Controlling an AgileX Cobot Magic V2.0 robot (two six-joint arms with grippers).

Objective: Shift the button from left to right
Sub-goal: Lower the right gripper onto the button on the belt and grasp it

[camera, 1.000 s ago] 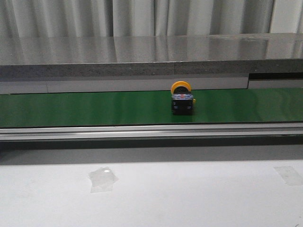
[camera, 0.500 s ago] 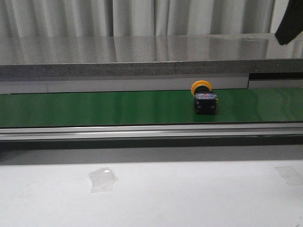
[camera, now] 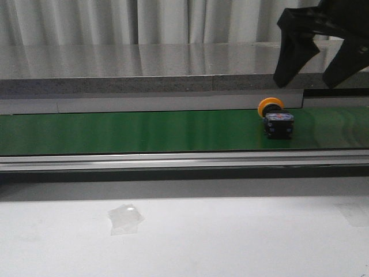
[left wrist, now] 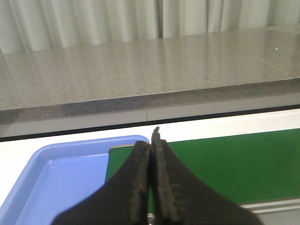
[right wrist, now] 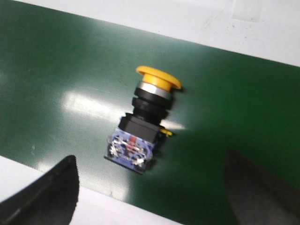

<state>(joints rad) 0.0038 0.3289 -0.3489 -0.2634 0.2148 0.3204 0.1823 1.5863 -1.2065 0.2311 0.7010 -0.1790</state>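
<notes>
The button (camera: pixel 277 119), with a yellow mushroom cap and a black body, lies on its side on the green belt (camera: pixel 144 131) toward the right. My right gripper (camera: pixel 314 63) hangs open above it, its two black fingers spread wide. In the right wrist view the button (right wrist: pixel 143 123) lies between and beyond the spread fingertips (right wrist: pixel 56 187), untouched, with the gripper (right wrist: pixel 154 192) empty. My left gripper (left wrist: pixel 152 154) is shut and empty, over the left end of the belt. It does not show in the front view.
A blue tray (left wrist: pixel 56 178) sits at the belt's left end, under my left gripper. A grey stone ledge (camera: pixel 173 69) runs behind the belt, a metal rail (camera: pixel 173 160) in front. White tabletop (camera: pixel 230 236) with clear tape patches (camera: pixel 124 218) lies nearest.
The button has ridden the belt to the right. My right gripper has come down into view at the top right, above it.
</notes>
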